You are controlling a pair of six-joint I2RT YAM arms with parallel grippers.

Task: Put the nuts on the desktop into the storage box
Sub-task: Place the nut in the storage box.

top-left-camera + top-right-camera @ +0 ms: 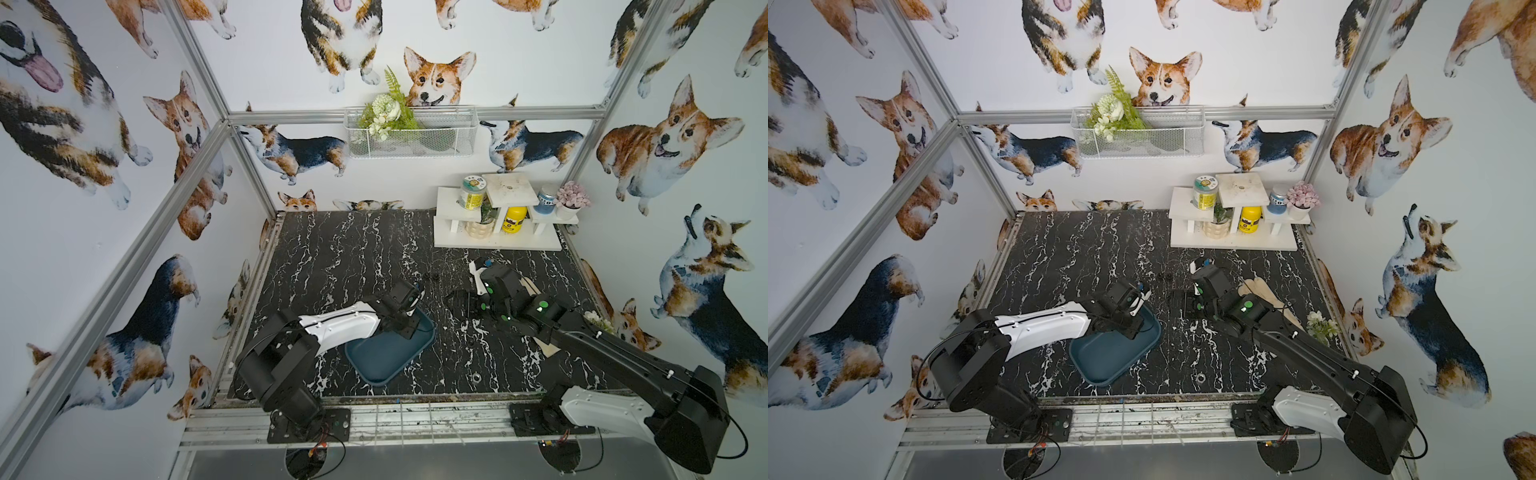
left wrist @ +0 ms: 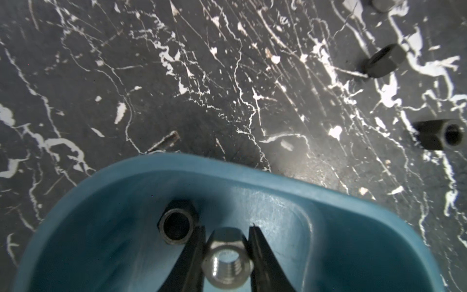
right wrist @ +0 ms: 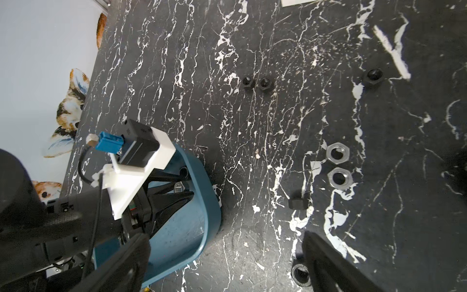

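The teal storage box (image 1: 374, 365) lies on the black marble desktop (image 1: 353, 257), front centre. My left gripper (image 2: 227, 231) reaches down into the box and is shut on a silver nut (image 2: 227, 263). A black nut (image 2: 177, 226) lies on the box floor beside it. My right gripper (image 3: 222, 252) hovers open over the desktop, right of the box, with nothing between its fingers. Two silver nuts (image 3: 337, 153) and several black nuts (image 3: 265, 83) lie scattered on the desktop. One dark nut (image 3: 300, 274) sits right beside a right finger. Another silver nut (image 1: 476, 377) lies near the front edge.
A white stepped shelf (image 1: 498, 237) with jars and small plants stands at the back right. A white wire basket (image 1: 411, 133) with flowers hangs on the back wall. Pale wooden sticks (image 1: 536, 286) and a flower sprig (image 1: 598, 320) lie under the right arm.
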